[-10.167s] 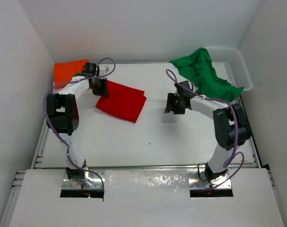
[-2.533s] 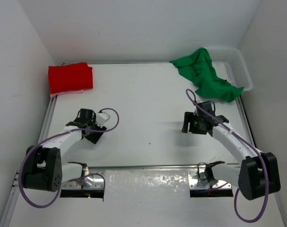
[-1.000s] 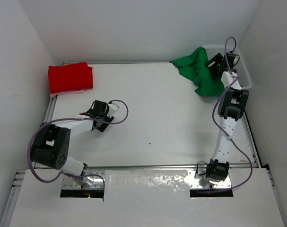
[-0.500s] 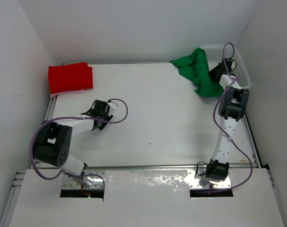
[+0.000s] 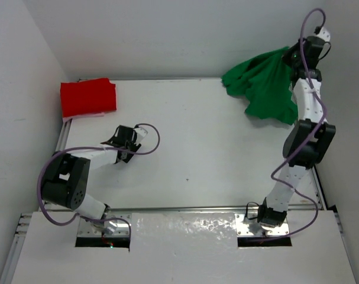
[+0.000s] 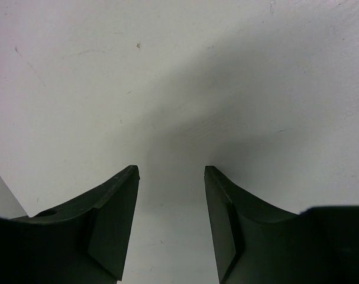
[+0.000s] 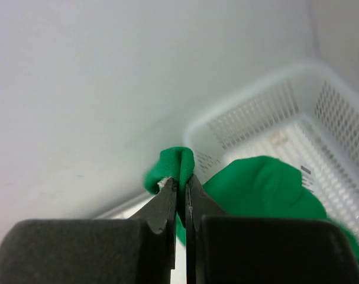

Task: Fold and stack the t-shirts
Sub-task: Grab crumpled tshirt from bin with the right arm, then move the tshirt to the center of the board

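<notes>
My right gripper (image 5: 295,57) is raised high at the back right, shut on a fold of the green t-shirt (image 5: 267,87), which hangs from it in a crumpled bunch above the table. In the right wrist view the jaws of the right gripper (image 7: 180,184) pinch a green cloth edge, and more of the green t-shirt (image 7: 262,192) sags below. A folded red t-shirt (image 5: 88,97) lies at the back left corner. My left gripper (image 5: 121,141) rests low over the left of the table, open, and in its own view the left gripper (image 6: 170,173) has only bare white table between its fingers.
A white mesh basket (image 7: 268,112) stands under the lifted shirt by the back right wall. White walls close in the table (image 5: 191,148) on the left, back and right. A metal rail (image 5: 185,208) runs along the near edge.
The right gripper closed on the green t-shirt at the basket and has lifted it well up off the table. The left arm has moved across and down.
</notes>
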Controlling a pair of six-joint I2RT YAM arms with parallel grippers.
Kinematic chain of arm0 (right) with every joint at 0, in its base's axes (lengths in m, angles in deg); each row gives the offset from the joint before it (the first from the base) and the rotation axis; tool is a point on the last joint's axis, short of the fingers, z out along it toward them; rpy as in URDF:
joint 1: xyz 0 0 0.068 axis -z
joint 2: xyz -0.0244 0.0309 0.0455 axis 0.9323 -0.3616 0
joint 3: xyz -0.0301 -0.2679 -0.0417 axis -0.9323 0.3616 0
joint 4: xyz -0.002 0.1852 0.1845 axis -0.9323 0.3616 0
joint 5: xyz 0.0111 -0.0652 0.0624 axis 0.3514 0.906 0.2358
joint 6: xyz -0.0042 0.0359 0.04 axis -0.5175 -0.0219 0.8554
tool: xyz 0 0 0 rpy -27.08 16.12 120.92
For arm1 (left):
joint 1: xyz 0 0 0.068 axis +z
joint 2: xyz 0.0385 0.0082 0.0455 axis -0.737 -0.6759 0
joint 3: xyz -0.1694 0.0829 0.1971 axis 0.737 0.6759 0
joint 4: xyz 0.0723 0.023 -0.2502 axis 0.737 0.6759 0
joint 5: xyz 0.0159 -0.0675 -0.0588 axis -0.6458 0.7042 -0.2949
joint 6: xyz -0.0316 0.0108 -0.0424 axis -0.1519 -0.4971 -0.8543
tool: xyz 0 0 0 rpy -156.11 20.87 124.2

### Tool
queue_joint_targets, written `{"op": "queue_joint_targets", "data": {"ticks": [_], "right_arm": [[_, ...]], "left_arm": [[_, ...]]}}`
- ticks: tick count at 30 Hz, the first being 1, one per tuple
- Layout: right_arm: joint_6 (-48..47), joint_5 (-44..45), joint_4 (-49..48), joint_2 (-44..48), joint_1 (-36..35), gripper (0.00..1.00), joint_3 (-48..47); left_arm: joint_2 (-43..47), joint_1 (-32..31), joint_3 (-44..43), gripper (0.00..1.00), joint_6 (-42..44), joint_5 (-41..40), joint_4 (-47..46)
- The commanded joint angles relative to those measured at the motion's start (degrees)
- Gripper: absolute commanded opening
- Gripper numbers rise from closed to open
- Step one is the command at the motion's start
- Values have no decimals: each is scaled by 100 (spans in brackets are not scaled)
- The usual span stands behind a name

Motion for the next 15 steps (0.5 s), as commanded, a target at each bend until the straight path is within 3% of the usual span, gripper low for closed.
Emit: {"op": "queue_joint_targets", "data": {"ticks": [1,6,9,10,15], "right_arm": [[-460,3,-493,1081,-78,0,199],[-882,-322,-738,2419,-473,0,436],[-1006,-1032,-835,3079,-930,0,314],[-745,-1644,-922,3194,-1045,0,287],[414,-2633,-1746,3695,-2422,0,592]], "left_arm": [[-258,6,360,48,-179,151,865],[41,190,-262,47,-328,851,1118],[313,436,-815,47,-328,1240,1329],[375,498,-966,47,-320,1485,1374],[709,1156,-1835,49,-591,2259,1506]]}}
